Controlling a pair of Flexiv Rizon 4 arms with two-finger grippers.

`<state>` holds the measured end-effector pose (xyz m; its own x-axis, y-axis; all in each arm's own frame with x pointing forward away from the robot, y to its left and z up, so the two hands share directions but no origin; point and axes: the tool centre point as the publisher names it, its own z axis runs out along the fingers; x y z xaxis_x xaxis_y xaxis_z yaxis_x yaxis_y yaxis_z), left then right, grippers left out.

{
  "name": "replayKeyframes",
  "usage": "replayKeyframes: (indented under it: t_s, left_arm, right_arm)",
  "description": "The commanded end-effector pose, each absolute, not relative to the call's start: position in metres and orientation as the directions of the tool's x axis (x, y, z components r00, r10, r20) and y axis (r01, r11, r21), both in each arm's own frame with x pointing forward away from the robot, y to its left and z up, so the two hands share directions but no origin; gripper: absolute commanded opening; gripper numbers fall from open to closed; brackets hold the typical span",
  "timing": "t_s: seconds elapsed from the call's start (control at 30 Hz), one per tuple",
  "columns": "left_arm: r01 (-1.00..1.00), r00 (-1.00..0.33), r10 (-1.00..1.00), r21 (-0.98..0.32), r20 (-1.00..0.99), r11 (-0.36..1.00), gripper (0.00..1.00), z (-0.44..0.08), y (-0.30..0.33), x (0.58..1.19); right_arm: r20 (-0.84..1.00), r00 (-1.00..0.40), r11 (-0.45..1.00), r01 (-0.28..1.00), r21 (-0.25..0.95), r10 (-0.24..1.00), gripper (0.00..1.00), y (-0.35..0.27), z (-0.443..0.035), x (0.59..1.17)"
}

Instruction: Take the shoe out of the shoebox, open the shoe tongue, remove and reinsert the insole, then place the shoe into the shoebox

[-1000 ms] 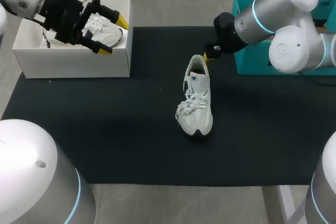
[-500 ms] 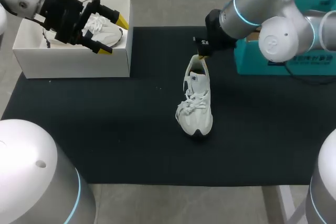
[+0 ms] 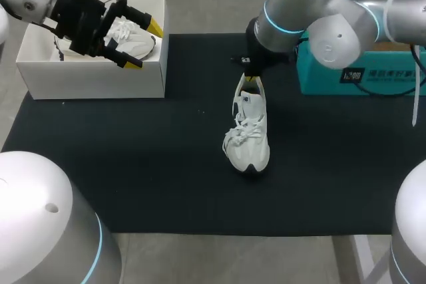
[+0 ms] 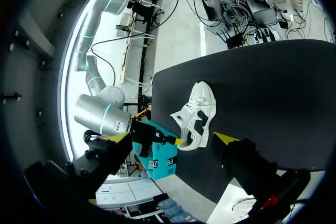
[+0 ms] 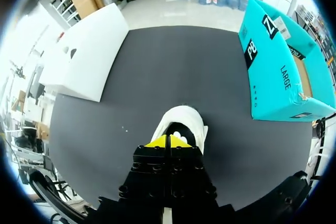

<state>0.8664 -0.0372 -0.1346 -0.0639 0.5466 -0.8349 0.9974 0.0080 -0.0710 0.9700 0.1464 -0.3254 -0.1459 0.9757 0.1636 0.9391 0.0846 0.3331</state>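
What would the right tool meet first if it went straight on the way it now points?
Probably the white shoe: the right tool, tips together, points down into its heel opening. How far off it is, I cannot tell.

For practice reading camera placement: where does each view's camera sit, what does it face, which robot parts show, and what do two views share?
Head view: above and behind, looking down; both arms show, left end effector over the shoebox, right end effector at the heel of the shoe.
Left wrist view: on the left wrist, facing the shoe; its open fingers and the right arm show.
Right wrist view: on the right wrist, facing the shoe's heel; its shut tips show.
Shared: both wrist views show the shoe and teal box.
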Motion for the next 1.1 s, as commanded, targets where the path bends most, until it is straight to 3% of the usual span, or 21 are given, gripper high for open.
replayKeyframes:
  t_s: [0.03,0.43,1.1]
  left_arm:
    - [0.997,-0.064,0.550,-0.071,-0.833,0.008,1.00,-0.134,-0.037,0.866]
    - [0.997,-0.064,0.550,-0.071,-0.833,0.008,1.00,-0.134,-0.037,0.866]
    - [0.997,-0.064,0.550,-0.071,-0.833,0.008,1.00,-0.134,-0.037,0.866]
  right_arm:
    - [0.105,-0.124,0.082,0.939,0.334,0.987,0.00,0.148,-0.323,0.968]
    - [0.193,-0.157,0.076,0.925,0.372,0.969,0.00,0.162,-0.362,0.969]
    - [0.044,-0.110,0.094,0.956,0.277,0.993,0.00,0.138,-0.398,0.982]
